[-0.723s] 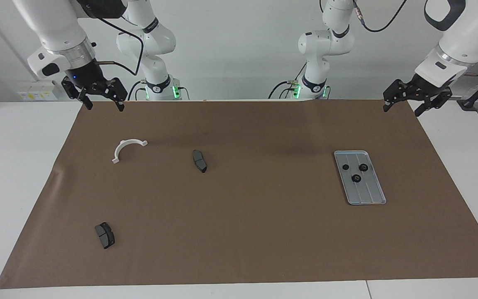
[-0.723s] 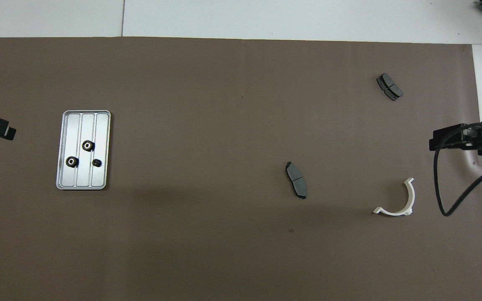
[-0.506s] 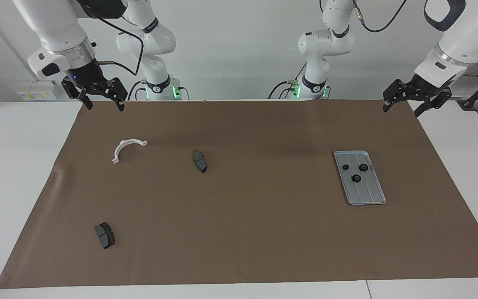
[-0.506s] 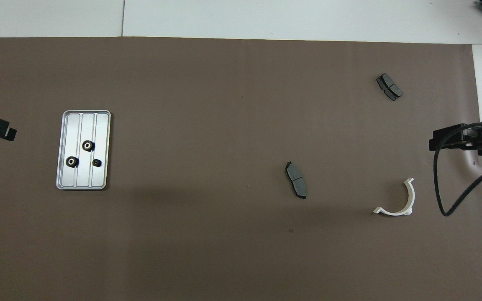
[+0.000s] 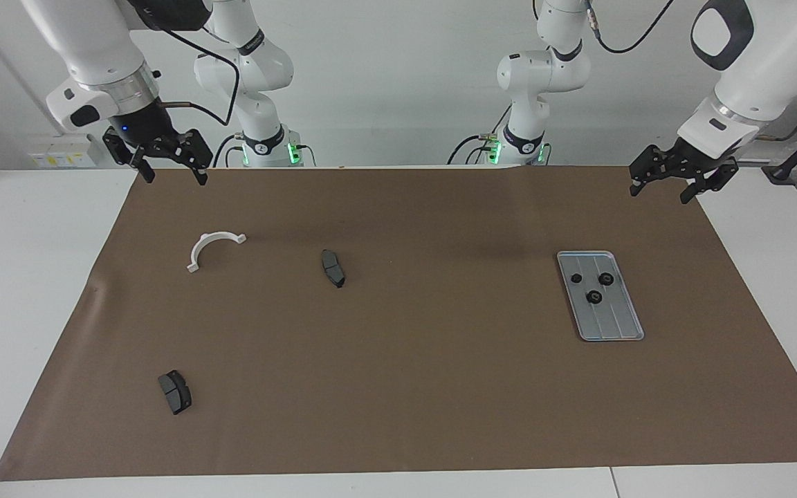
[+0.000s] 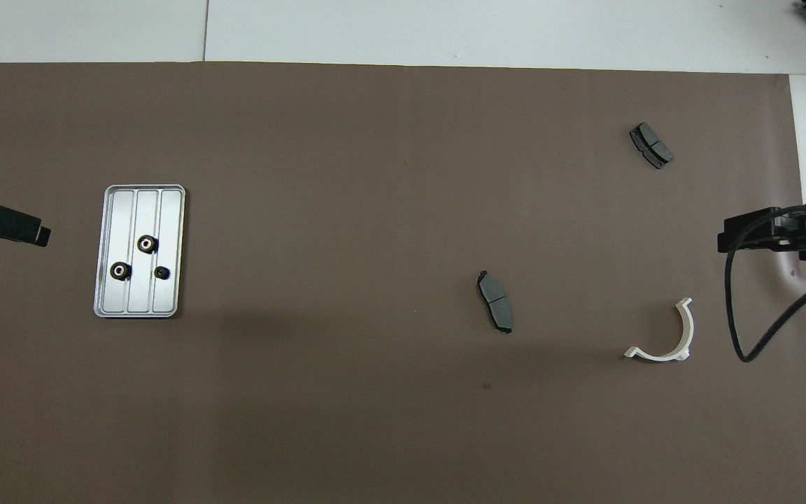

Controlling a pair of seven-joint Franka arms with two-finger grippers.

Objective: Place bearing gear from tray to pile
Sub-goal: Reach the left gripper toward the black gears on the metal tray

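While the right gripper (image 5: 169,166) hung in the air over the brown mat's (image 5: 440,387) side edge at the right arm's end of the tabletop (image 5: 32,277), its fingers stood apart and held nothing. Just in from that edge lay the white half-ring bracket (image 5: 213,247), with one dark grey pad (image 5: 333,268) beside it toward the middle and a second pad (image 5: 175,391) much farther from the robots, all three well apart from each other. Toward the left arm's end sat the tray (image 5: 609,328), flat on the mat, and three black bearing gears (image 5: 596,297) rested in the half of it nearer the robots, close together but not touching. Over the mat's side edge at that end, the left gripper (image 5: 665,183) hovered in the air with its fingers spread and empty, well clear of the tray.
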